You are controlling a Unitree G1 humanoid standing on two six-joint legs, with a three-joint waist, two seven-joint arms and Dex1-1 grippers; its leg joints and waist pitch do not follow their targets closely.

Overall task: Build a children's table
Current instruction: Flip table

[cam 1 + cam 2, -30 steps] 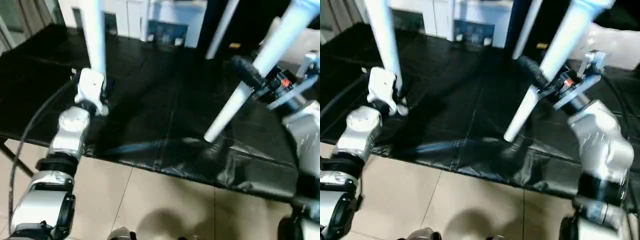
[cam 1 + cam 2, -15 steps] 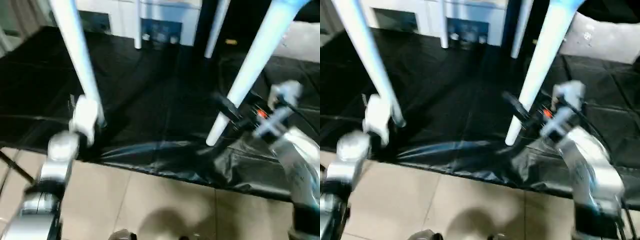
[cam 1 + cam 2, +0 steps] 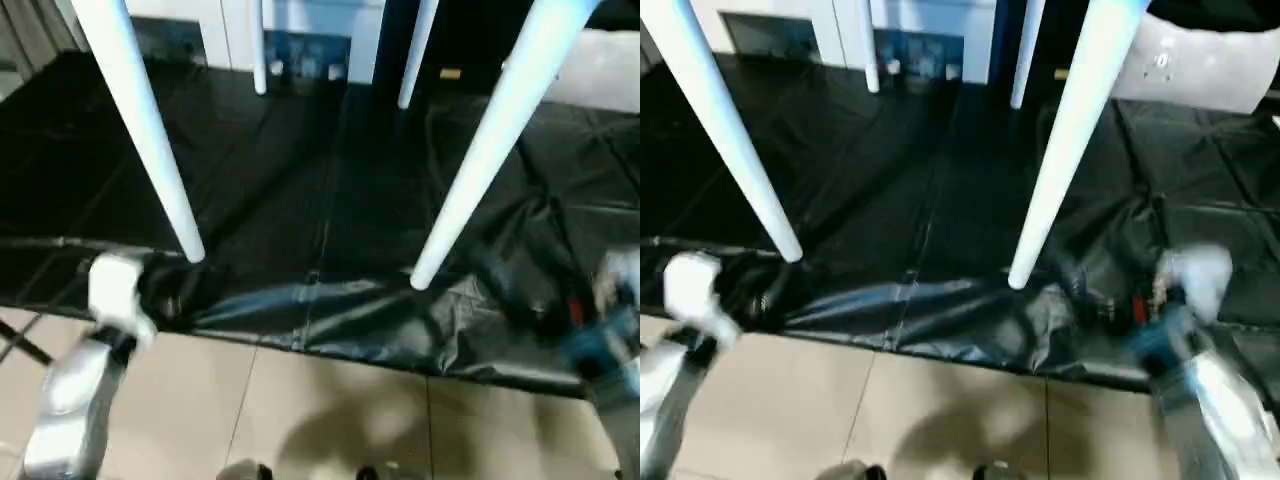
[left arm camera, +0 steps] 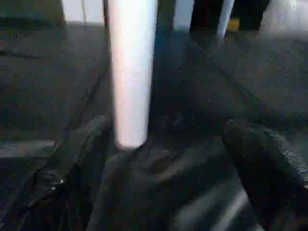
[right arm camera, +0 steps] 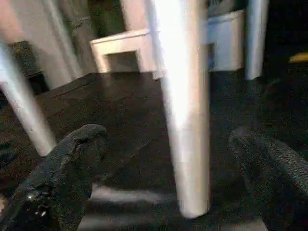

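Note:
The children's table stands on its white tube legs on the black work table; the legs run up past the picture's top edge. The near left leg (image 3: 150, 130) and near right leg (image 3: 490, 140) rest their feet close to the front edge, and two far legs (image 3: 258, 45) stand behind. My left gripper (image 4: 168, 163) is open, low at the left leg's (image 4: 131, 72) foot, its fingers (image 4: 82, 159) apart from the leg. My right gripper (image 5: 171, 168) is open too, with the right leg (image 5: 185, 106) ahead of its fingers (image 5: 72, 163), untouched.
The black cover (image 3: 330, 200) is wrinkled near the work table's front edge (image 3: 300, 340), with tiled floor (image 3: 330, 420) below. White furniture (image 3: 300, 20) stands beyond the far edge. A pale rounded panel (image 3: 1200, 70) lies at the back right.
My left gripper has opened and let go of the near left leg. Both arms have dropped back from the near legs toward the front edge. The camera has tilted as well.

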